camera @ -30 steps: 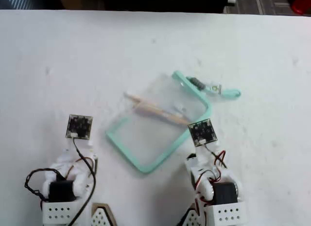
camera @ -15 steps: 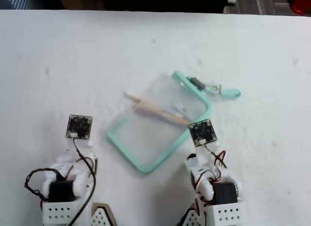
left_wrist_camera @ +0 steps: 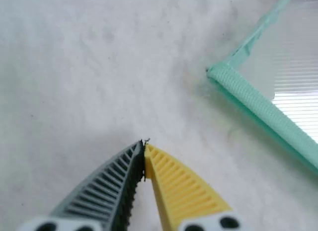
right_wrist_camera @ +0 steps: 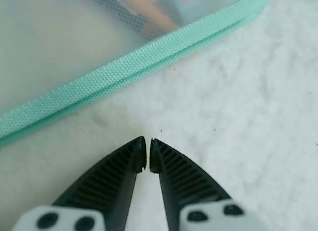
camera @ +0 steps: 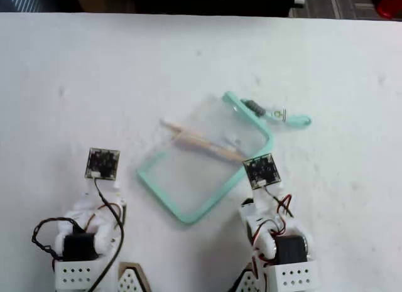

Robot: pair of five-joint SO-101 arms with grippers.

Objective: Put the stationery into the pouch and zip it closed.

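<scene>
On the white tabletop (camera: 94, 72) lay the clear, green-edged pouch (camera: 162, 196), a wooden stick (camera: 201, 143) showing through it. Just beside the pouch rested the left gripper (left_wrist_camera: 144, 146) and right gripper (right_wrist_camera: 147, 154), each pressed together, empty.

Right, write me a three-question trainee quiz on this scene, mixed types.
1. What colour is the pouch's edging?
2. True or false: the right arm's jaws are clamped on the pouch.
3. The wooden pencil lies: A) at the pouch; B) in the left arm's jaws; C) in a cup.
Key: 1 teal green; 2 false, they are shut on nothing; 3 A.
</scene>
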